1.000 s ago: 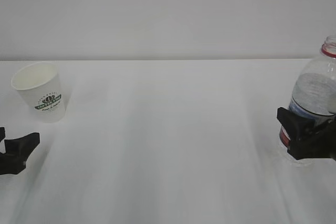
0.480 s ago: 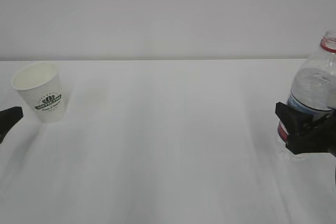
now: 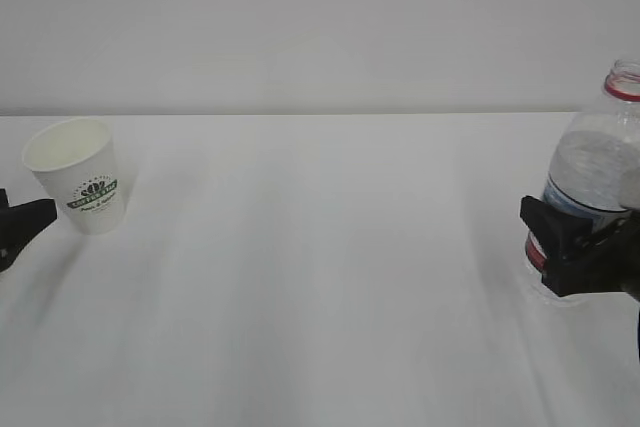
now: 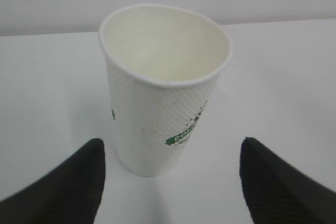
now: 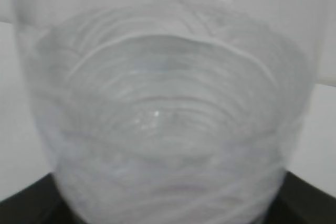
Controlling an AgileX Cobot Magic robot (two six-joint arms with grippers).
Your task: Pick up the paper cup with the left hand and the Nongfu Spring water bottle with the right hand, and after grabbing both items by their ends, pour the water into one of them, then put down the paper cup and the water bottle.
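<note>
The white paper cup with a green logo stands upright at the far left of the table. In the left wrist view the paper cup is empty, just ahead of my open left gripper. Black fingertips lie either side of its base without touching it. Only the tip of my left gripper shows at the exterior view's edge. At the right, my right gripper is shut on the lower body of the Nongfu Spring water bottle, which leans slightly and holds water. The bottle fills the right wrist view.
The white table stretches between cup and bottle under a plain white back wall. The bottle sits close to the right edge of the exterior view, the cup close to the left edge.
My left gripper has moved up and forward until it sits beside the cup. The right gripper and bottle have risen slightly and shifted a little left.
</note>
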